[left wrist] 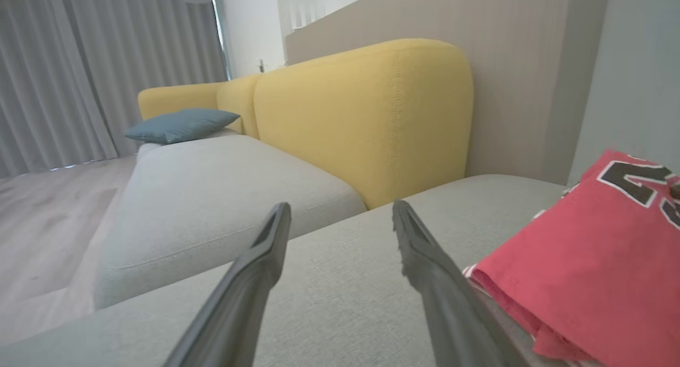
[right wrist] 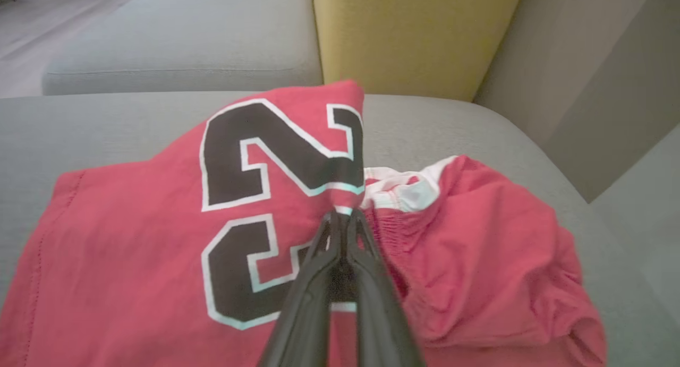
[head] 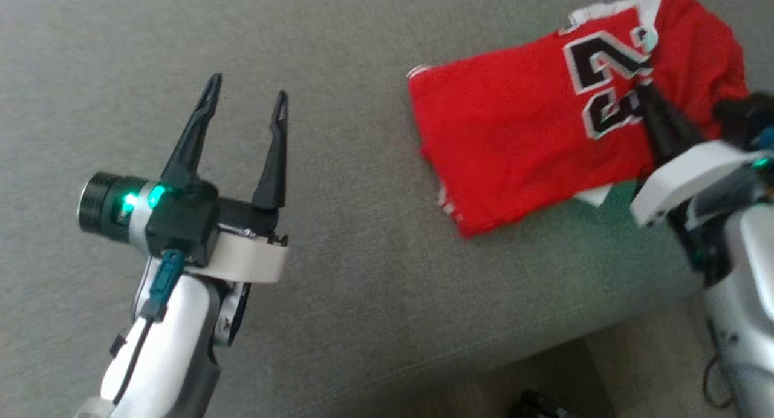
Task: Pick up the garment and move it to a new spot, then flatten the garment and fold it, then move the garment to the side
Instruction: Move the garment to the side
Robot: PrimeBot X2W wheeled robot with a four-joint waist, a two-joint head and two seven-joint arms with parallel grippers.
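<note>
The garment (head: 532, 127) is a red jersey with black-and-white numbers, lying crumpled on the grey sofa seat (head: 338, 236) at the upper right of the head view. My right gripper (head: 644, 88) is shut, its fingertips pinching a fold of the cloth by the numbers; in the right wrist view the garment (right wrist: 159, 239) bunches up around my right gripper (right wrist: 342, 215). My left gripper (head: 248, 94) hangs open over bare cushion, well left of the jersey. In the left wrist view my left gripper (left wrist: 340, 213) is wide apart, the garment (left wrist: 600, 250) at the right.
The seat's front edge (head: 544, 351) runs along the lower right, with wooden floor below it. A yellow backrest (left wrist: 366, 117) and a grey wall stand behind the seat. A blue cushion (left wrist: 180, 125) lies on the far sofa section.
</note>
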